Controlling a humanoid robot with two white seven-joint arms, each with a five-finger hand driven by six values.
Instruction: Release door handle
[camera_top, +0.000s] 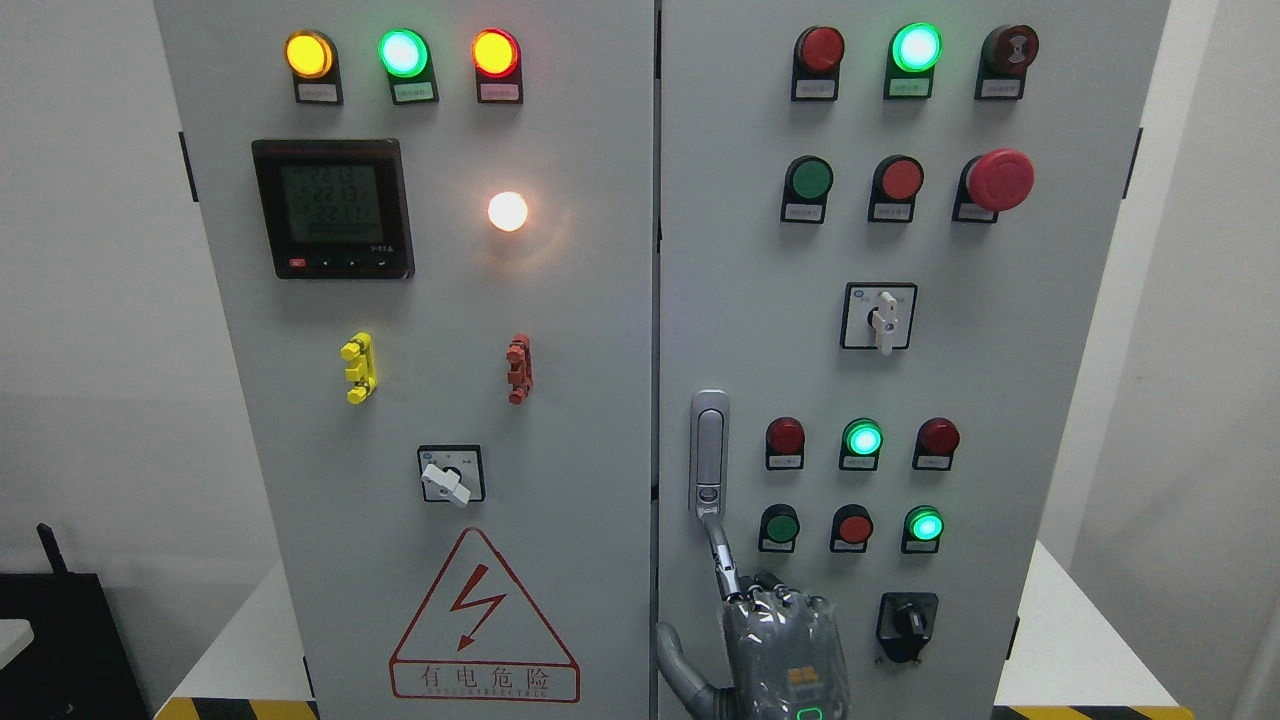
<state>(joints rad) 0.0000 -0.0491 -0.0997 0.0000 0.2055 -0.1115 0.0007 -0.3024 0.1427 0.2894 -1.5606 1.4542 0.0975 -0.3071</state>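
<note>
- The door handle (709, 452), a slim silver lever, sat on the right cabinet door (1050, 400) close to its left edge, just beside the seam between the two doors; it lay flat and upright in its recess.
- One robot hand (775, 640), grey and wrapped in clear film, rose from the bottom edge near the middle; it was the right hand.
- Its index finger was stretched out to the bottom end of that lever; whether it truly touched it wasn't clear.
- Right of the handle, two rows of round buttons, with a lit green lamp (863, 439) in the upper row.
- Below them, a black rotary switch (907, 625) near the door's bottom.
- On the left door (580, 450), a red warning triangle (484, 620) sat low down.
</note>
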